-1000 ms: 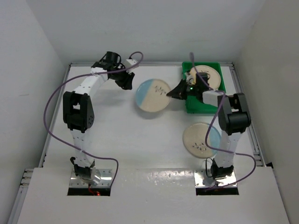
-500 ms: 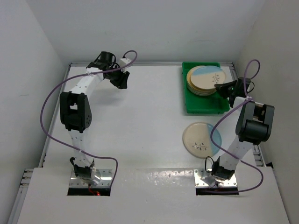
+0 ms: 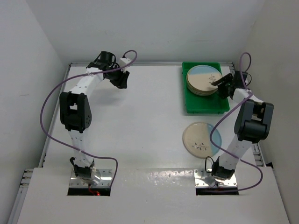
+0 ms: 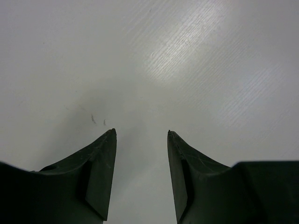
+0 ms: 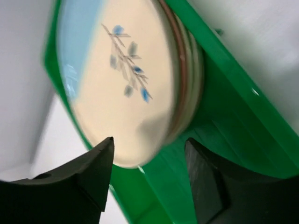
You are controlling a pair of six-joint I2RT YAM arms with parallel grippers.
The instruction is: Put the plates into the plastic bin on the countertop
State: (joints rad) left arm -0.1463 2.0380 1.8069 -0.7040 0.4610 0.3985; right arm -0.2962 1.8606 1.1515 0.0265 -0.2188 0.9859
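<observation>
Right gripper [image 5: 148, 142], fingers apart, hung by the plate stack [image 3: 204, 79] in the green bin [image 3: 208, 106]; left gripper [image 4: 141, 134] gaped over the countertop [image 4: 187, 56]

The counter [image 3: 140, 121] is a wide, flat white surface with a thin raised rim [image 3: 57, 112] along its left, far and right edges. Two things lie directly on it, both on its right side. A shallow, bright green bin [image 3: 205, 108] sits in the far right corner, its long side running along the right rim. Nearer the front, a little apart from the bin, a single round cream plate [image 3: 202, 139] lies flat, with a blue segment on its right side and a small dark sprig at its middle. In the left wrist view the counter shows faint ribbing, a patch of glare and two tiny dark marks [image 4: 93, 119].
</observation>
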